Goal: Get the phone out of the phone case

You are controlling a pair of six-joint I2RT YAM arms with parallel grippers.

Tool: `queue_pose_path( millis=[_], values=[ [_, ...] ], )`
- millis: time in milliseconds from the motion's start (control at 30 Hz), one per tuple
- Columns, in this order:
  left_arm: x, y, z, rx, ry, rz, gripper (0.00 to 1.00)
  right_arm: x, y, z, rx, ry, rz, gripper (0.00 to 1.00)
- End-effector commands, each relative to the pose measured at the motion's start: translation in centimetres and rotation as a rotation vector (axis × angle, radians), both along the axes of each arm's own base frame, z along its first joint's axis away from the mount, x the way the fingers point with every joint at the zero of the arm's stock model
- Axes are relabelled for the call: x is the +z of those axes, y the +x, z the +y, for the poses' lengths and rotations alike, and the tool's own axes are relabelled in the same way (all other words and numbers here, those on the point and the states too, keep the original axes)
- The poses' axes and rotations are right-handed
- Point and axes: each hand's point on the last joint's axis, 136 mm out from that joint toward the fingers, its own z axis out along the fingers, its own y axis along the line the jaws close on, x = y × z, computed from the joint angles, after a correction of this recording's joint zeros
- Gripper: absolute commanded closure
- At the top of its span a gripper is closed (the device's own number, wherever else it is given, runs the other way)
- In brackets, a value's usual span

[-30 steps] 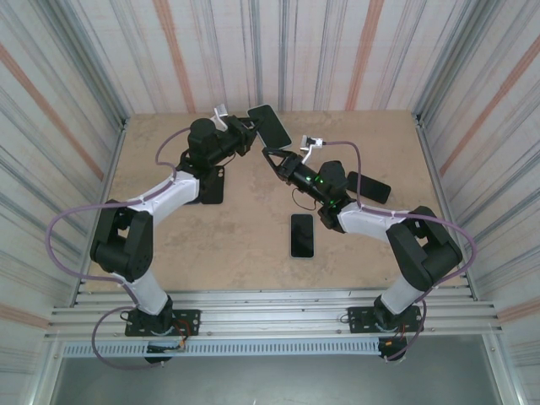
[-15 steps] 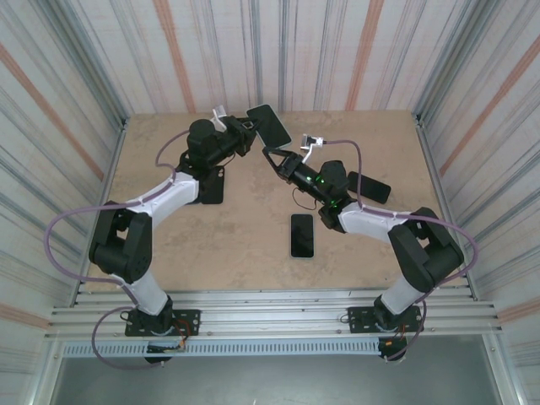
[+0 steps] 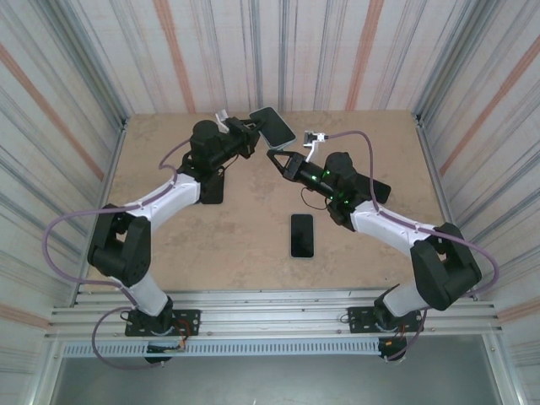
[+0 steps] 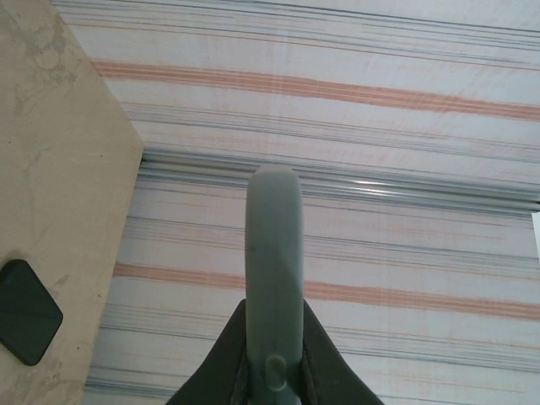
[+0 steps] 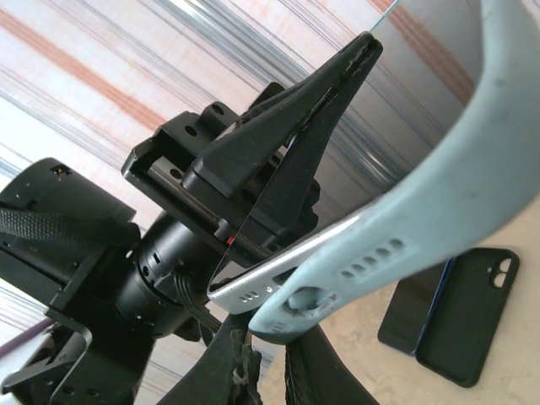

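A pale tan board [image 3: 169,245] forms the floor, boxed in by corrugated walls [image 3: 84,67] striped white, grey and orange. On the board a loose handset [image 3: 302,234] lies face up just toward 6 o'clock of centre. A black case [image 3: 213,187] sits at about 9 o'clock under the left arm, and a plain dark slab lies at 3 o'clock behind the right arm. Since a second ago the right arm's wrist has swung out toward 3 o'clock and its elbow has dropped back. The held item has shifted slightly toward 3 o'clock; the loose handset has not moved. The phone case [image 3: 274,125] hangs in the air toward 12 o'clock, the left gripper [image 3: 253,129] clamped tight on its edge. The right gripper [image 5: 268,363] is pinched together on its lower end by the port hole. The case is matt grey-blue, and there the silver rim of the phone [image 5: 253,291] stands clear of it — partly peeled out, the rest seated.
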Motion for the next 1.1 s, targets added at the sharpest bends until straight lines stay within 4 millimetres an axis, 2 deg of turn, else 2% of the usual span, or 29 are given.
queue_pose_path(
  millis=[0,200,400,533,767,933,1067],
  values=[
    [8.9,-3.6,0.1,-0.068,-0.142,-0.166,1.0,-4.9,1.7,-1.6,-0.082,-0.137,0.114,0.95],
    [8.6,-4.1,0.3,-0.08,-0.077,-0.195,1.0,-3.8,1.8,-1.5,-0.072,-0.037,0.116,0.9],
    [8.1,-3.7,1.6,-0.071,0.01,-0.259,1.0,-1.5,1.3,-2.1,-0.049,0.027,0.101,0.73],
    [8.1,-3.5,2.3,-0.086,0.073,-0.308,1.0,-0.3,0.1,-2.2,0.009,-0.024,0.082,0.62],
    [9.1,-3.3,3.2,-0.155,0.229,-0.502,1.0,1.0,-2.1,-4.3,0.13,-0.151,0.005,0.46],
    [11.5,-4.4,2.5,-0.288,0.284,-0.736,1.0,1.4,-4.1,-4.2,0.297,-0.347,-0.155,0.41],
    [12.7,-5.6,1.8,-0.387,0.317,-0.897,1.0,1.1,-4.2,-3.8,0.399,-0.418,-0.241,0.42]
  ],
)
